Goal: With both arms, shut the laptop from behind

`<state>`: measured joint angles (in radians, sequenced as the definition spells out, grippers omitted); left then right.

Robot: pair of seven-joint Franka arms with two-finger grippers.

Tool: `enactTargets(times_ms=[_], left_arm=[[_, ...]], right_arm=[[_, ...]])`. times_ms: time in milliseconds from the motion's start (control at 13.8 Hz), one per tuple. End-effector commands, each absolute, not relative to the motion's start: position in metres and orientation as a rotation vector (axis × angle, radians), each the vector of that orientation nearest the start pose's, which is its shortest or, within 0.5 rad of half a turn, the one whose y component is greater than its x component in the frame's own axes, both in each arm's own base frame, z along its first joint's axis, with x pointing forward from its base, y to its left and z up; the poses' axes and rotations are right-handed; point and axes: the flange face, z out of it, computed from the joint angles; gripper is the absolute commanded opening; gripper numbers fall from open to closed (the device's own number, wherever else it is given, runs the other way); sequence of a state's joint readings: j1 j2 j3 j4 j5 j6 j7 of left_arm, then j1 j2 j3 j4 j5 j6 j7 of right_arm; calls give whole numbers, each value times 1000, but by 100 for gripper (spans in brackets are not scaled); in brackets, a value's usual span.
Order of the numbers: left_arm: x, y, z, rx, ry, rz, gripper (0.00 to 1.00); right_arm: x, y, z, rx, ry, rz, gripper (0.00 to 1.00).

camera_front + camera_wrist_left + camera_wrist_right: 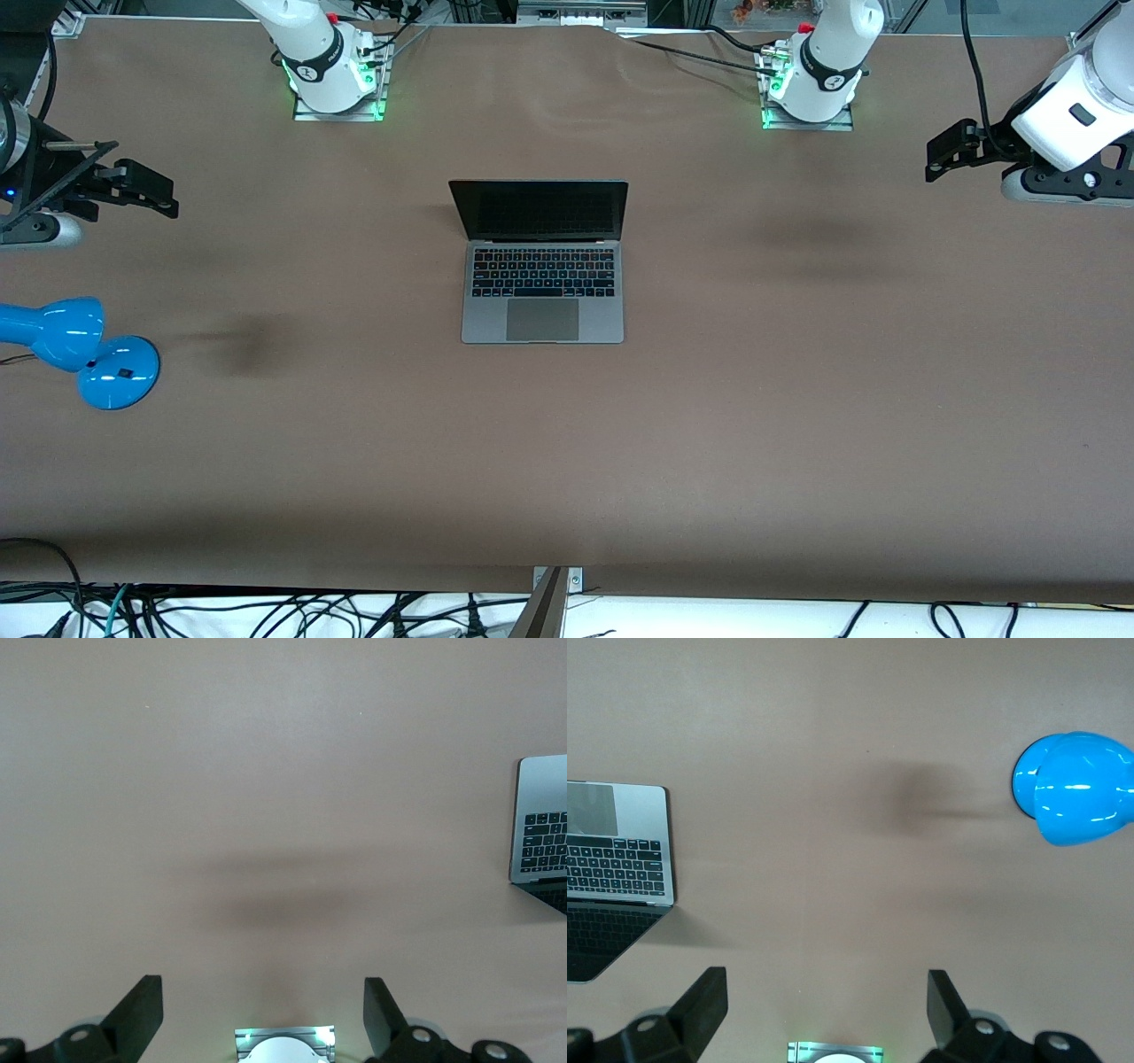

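Observation:
The space-grey laptop (542, 306) stands open in the middle of the brown table, its dark screen upright on the side toward the arms' bases. My left gripper (937, 164) is open and empty, up in the air over the left arm's end of the table. Its wrist view shows wide-apart fingers (142, 1014) and a corner of the laptop (540, 828). My right gripper (152, 190) is open and empty over the right arm's end of the table. Its wrist view shows the laptop's keyboard (620, 846). Both grippers are well away from the laptop.
A blue desk lamp (89, 346) stands at the right arm's end of the table and shows in the right wrist view (1076, 800). The right arm's base (335, 75) and the left arm's base (811, 80) stand along the table's edge. Cables lie off the table's near edge.

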<state>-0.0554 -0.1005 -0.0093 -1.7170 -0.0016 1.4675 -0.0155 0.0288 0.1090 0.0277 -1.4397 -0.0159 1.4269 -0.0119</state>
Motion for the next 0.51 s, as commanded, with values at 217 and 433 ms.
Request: enactTargets(times_ms=[217, 433], left_arm=[[507, -34, 599, -3094, 79, 226, 100], [510, -38, 592, -3091, 91, 245, 100]], right_arm=[[563, 30, 618, -3136, -99, 181, 100], [563, 30, 617, -3136, -106, 183, 100]])
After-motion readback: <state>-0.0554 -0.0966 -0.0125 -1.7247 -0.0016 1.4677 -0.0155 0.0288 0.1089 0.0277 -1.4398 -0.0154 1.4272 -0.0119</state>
